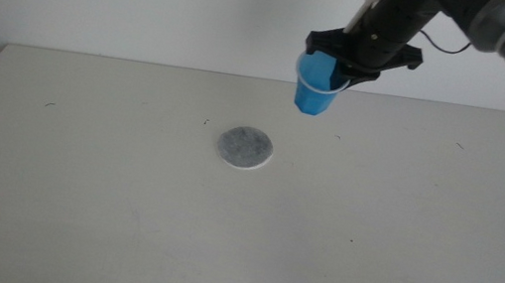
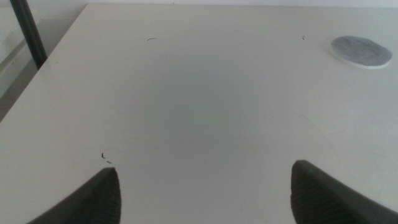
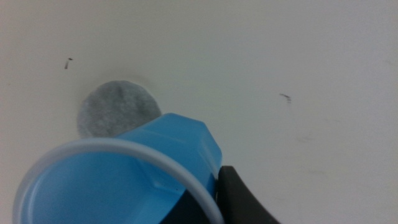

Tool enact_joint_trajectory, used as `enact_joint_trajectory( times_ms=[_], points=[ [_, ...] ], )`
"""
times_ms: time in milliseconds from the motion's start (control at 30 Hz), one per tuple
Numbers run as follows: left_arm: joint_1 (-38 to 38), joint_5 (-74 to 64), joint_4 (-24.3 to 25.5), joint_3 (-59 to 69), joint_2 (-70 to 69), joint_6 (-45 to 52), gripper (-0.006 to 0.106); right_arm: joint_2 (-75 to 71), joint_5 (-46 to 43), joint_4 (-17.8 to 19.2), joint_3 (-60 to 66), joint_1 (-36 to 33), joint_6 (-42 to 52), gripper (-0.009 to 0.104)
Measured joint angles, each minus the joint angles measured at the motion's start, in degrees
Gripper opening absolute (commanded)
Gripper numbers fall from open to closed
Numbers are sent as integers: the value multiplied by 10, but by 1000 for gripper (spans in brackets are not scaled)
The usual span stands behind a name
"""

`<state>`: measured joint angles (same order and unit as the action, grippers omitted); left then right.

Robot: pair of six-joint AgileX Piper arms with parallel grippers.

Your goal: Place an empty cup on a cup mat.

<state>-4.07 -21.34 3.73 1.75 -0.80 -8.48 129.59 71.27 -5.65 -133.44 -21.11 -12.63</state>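
The right gripper (image 1: 335, 72), reaching in over the far side of the white table (image 1: 75, 185), is clamped on the rim of a small bright blue tapered plastic cup (image 1: 317, 86), which hangs in the air clear of the tabletop, slightly tilted. Nearer the camera and to the picture's left lies the cup mat (image 1: 246, 148), a flat round disc of mottled grey with a thin white edge, bare. A clean placement likely calls for centring the cup over the disc, levelling it, then lowering before release. The left gripper (image 2: 205, 190) waits low over the table, jaws spread wide, empty.
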Motion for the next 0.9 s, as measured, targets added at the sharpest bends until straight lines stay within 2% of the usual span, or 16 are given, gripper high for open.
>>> enact_joint_trajectory(
  times_ms=[367,667,900],
  points=[
    [0,0,0,0,0,0,105,97,2,1,-100,-77,-41,-1],
    [0,0,0,0,0,0,105,121,2,23,-109,-93,-47,-1],
    [0,0,0,0,0,0,105,142,2,26,-109,-93,-48,-1]
  ],
)
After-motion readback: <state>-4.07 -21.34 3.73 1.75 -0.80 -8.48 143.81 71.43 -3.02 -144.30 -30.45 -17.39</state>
